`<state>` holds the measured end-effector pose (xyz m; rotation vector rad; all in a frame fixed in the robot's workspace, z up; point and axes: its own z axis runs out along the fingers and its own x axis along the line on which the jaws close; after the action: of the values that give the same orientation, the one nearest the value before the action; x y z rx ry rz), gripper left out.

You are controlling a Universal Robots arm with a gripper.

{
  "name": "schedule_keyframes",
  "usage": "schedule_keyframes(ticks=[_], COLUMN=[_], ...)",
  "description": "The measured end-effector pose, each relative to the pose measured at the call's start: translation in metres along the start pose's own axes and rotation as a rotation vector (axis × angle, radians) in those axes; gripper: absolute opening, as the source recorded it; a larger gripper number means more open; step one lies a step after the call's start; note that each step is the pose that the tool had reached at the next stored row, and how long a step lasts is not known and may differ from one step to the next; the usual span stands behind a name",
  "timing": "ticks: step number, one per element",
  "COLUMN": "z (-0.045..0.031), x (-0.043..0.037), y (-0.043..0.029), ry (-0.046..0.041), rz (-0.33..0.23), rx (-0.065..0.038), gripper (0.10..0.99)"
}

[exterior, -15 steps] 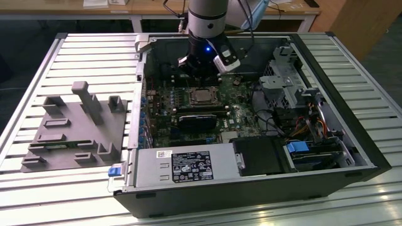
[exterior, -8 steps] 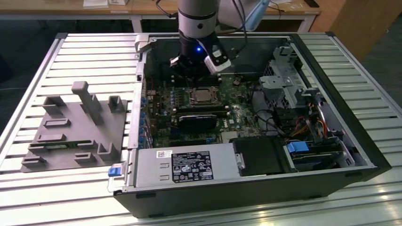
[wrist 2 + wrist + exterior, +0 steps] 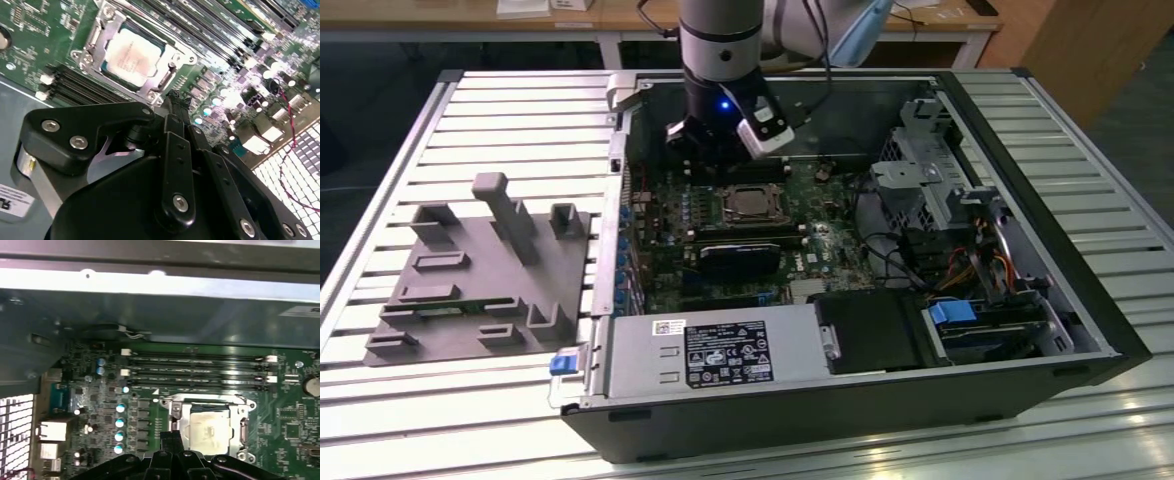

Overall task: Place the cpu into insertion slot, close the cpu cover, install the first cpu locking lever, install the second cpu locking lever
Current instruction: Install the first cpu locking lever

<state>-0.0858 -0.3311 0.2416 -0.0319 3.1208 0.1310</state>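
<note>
The black metal gripper point(image 3: 176, 100) has its two matte fingers point(image 3: 171, 145) brought together at the tips, and nothing can be seen between them. Its links are flat bars with round silver screw heads. In the exterior view the gripper point(image 3: 707, 150) hangs inside the open dark grey metal computer case point(image 3: 1067, 300), near the socket but apart from the chip.

The cpu point(image 3: 132, 55), a small flat square chip with a pale silver-grey brushed top, sits in the insertion slot point(image 3: 151, 94), a square socket with a thin metal rim and screws at its corners. The cpu cover point(image 3: 100, 35), a thin shiny steel frame plate with a window cut-out, lies flat down over the chip's edges. Whether the locking levers are latched, I cannot tell.

Around the socket spreads the green circuit board point(image 3: 290, 415), densely printed, with long black memory slots point(image 3: 200, 372) just beside the socket and a row of small round metal-topped capacitors point(image 3: 120, 422).

In the exterior view, a silver sheet-metal power supply box point(image 3: 707, 350) fills the case's near edge. The case lies on a table of ribbed aluminium slats point(image 3: 520, 100), and a grey blocky plastic fixture point(image 3: 480, 270) rests at the exterior view's left.
</note>
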Motion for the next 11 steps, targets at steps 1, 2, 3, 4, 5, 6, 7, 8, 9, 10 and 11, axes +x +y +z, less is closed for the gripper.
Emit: schedule_keyframes(ticks=[1,2,3,4,5,6,7,8,9,10,11], z=[0.0,-0.0001,-0.0001,-0.0001,-0.0001,-0.0001,-0.0002,-0.0002,-0.0002,-0.0002,-0.0002], x=[0.0018,0.0034,0.0049,0.0065,0.008,0.0092,0.0102,0.0113,0.0123,0.0132,0.0142], y=[0.0,0.0001,0.0001,0.0001,0.0002,0.0002,0.0002,0.0003,0.0003,0.0003,0.0003], ry=[0.0,0.0,0.0,0.0,0.0,-0.0002,-0.0003,-0.0006,-0.0008,-0.0009,-0.0012], rz=[0.0,0.0,0.0,0.0,0.0,0.0,0.0,0.001,0.001,0.001,0.001], rx=[0.0,0.0,0.0,-0.001,-0.002,-0.008,-0.017,-0.027,-0.037,-0.046,-0.055], gripper=[0.102,0.102,0.102,0.102,0.102,0.102,0.102,0.102,0.102,0.102,0.102])
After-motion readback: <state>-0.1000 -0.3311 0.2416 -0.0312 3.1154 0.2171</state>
